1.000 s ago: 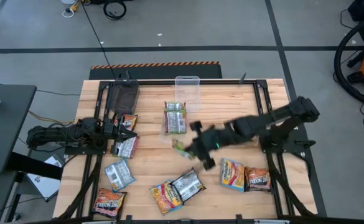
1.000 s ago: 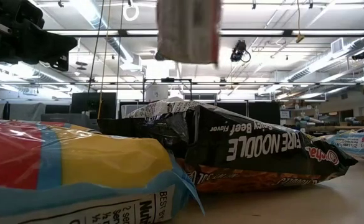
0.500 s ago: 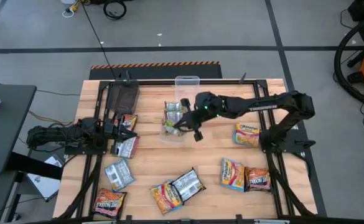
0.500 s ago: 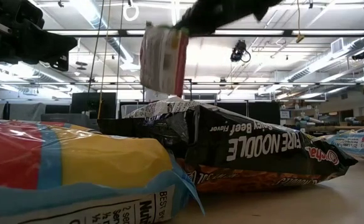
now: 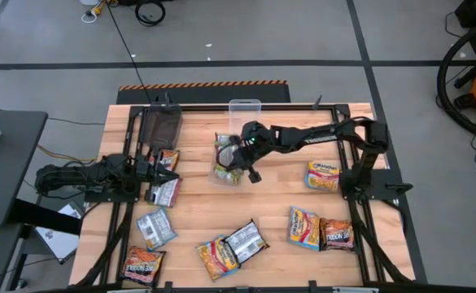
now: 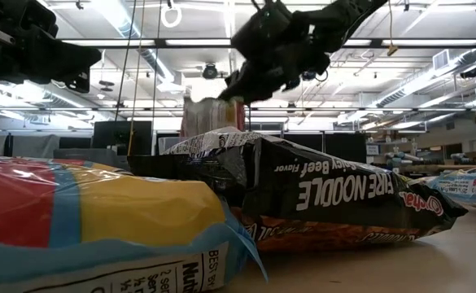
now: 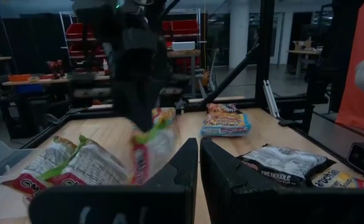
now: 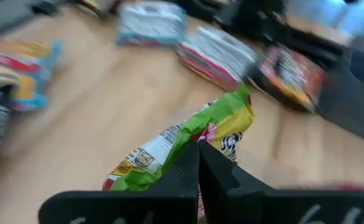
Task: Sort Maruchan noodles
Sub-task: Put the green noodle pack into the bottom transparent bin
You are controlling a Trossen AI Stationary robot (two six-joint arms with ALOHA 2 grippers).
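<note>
Our right pincer (image 8: pixel 198 163) pinches a yellow-green noodle packet (image 8: pixel 188 140) – a dark packet (image 6: pixel 335 191) reads "FIRE NOODLE".

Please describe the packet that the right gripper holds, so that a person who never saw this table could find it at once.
Start at the wooden table and find the clear bin at its far edge. Just in front of it the right gripper is shut on a yellow-green packet. It alone hangs from a gripper; the other packets lie flat.

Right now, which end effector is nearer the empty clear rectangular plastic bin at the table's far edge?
Right. The right end effector hangs just in front of the clear bin; the left end effector waits farther away at the left side.
</note>
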